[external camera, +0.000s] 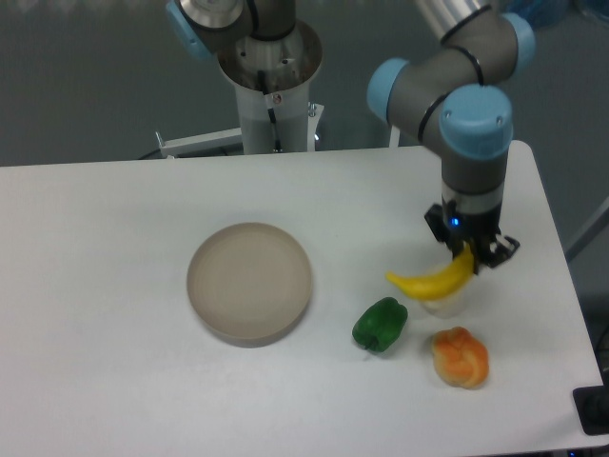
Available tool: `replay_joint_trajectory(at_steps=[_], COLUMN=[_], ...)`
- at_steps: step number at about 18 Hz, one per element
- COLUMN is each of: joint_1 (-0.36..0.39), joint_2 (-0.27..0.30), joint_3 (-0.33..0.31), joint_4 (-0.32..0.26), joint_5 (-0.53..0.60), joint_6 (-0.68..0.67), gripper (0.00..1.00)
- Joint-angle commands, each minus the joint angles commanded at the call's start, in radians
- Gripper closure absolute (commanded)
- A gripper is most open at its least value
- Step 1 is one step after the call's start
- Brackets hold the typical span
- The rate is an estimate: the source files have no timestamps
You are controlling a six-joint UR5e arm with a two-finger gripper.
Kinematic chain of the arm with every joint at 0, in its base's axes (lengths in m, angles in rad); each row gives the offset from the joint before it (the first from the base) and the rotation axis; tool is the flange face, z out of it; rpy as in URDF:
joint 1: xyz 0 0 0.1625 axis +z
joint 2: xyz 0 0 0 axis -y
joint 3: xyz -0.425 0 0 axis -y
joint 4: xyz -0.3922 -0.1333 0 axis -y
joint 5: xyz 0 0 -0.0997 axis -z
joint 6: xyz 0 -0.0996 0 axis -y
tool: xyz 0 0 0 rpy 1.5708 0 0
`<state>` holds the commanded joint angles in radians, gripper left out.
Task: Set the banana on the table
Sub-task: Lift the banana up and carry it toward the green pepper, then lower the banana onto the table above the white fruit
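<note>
Right of centre, the end effector [468,255] pinches the banana [433,280] by one tip well above the tabletop [114,228], and a release here could roll it into the green pepper [380,324] or orange fruit [461,357] nearby.

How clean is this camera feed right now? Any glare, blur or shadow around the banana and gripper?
Fixed camera: soft overall, edges slightly blurred, no harsh glare on the white table. The banana reads clearly yellow, held at one end by the gripper; a pale fruit lies beneath it. The fingertips are dark and hard to separate. The plate is evenly lit.
</note>
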<state>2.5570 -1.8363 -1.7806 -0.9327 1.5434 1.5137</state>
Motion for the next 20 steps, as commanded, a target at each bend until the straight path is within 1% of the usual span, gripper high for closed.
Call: replay_joint_trajectory(at_steps=[2, 3, 6, 8, 11, 15, 20], joint_1=[0.029, 0.04, 0.051, 0.068, 0.069, 0.062, 0.058], joint_2=[0.029, 0.037, 0.04, 0.042, 0.04, 0.028, -0.001], joint_3=[-0.058, -0.077, -0.14, -0.164, -0.186, -0.192, -0.197], joint_4=[0.002, 0.002, 0.003, 0.003, 0.003, 0.006, 0.012], joint_5=[-0.014, -0.016, -0.022, -0.023, -0.025, -0.028, -0.025], joint_6=[0.042, 0.054, 0.056, 0.048, 0.033, -0.098, -0.113], gripper=[0.76, 0.76, 0.76, 0.76, 0.76, 0.76, 0.76])
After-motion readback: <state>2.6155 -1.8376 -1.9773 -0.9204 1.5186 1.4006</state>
